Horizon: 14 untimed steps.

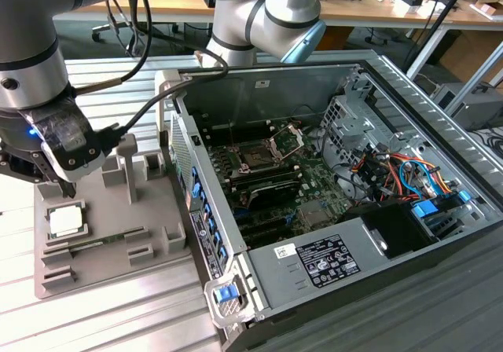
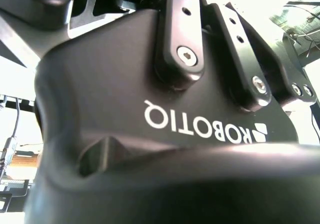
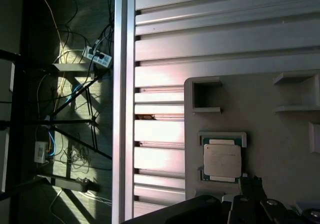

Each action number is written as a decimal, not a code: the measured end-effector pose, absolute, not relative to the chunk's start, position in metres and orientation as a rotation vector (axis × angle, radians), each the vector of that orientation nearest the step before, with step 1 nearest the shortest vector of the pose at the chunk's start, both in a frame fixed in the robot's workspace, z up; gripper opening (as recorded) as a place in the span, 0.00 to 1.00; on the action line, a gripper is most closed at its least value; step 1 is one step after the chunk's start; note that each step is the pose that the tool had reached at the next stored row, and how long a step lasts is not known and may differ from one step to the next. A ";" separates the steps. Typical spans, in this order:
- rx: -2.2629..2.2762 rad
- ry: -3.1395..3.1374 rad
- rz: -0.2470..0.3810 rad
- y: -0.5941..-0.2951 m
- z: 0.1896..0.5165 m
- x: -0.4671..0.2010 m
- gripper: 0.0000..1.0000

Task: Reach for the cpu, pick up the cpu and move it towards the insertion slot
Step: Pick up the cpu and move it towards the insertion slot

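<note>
Over the far left corner of the grey moulded plastic tray [image 1: 110,265], at the exterior view's left, the black tool [image 1: 67,187] hovered just above the small flat square cpu [image 1: 66,220] with its whitish-silver metal face. The cpu lay flat in its shallow recess, not gripped; whether the tool was open or closed could not be told. The first wrist view showed the cpu [image 3: 222,160] just beside the tool's dark body.

The chip looked thin and sat low between the recess walls, so an off-centre descent would likely strike the tray rim or tip the chip askew. A shallow hold on its edges could let it slip.

The square dark insertion slot [image 1: 255,157] with its shiny silver frame sat well apart, inside the open grey metal computer case [image 1: 314,265], whose raised side wall stood between and could be clipped.
</note>
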<state>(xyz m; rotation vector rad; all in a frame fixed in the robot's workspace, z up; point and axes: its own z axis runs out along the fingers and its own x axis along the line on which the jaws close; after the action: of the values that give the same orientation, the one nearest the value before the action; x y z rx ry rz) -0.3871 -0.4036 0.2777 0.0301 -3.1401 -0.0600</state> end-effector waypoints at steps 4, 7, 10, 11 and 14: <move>0.030 -3.140 -0.060 -0.404 0.275 -0.387 0.11; 0.030 -3.140 -0.060 -0.404 0.275 -0.387 0.11; 0.030 -3.140 -0.060 -0.404 0.272 -0.387 0.11; 0.030 -3.140 -0.060 -0.404 0.269 -0.387 0.11; 0.030 -3.140 -0.060 -0.404 0.267 -0.387 0.11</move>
<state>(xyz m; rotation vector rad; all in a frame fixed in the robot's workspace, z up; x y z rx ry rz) -0.3871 -0.4036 0.2672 0.0300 -3.1400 -0.0600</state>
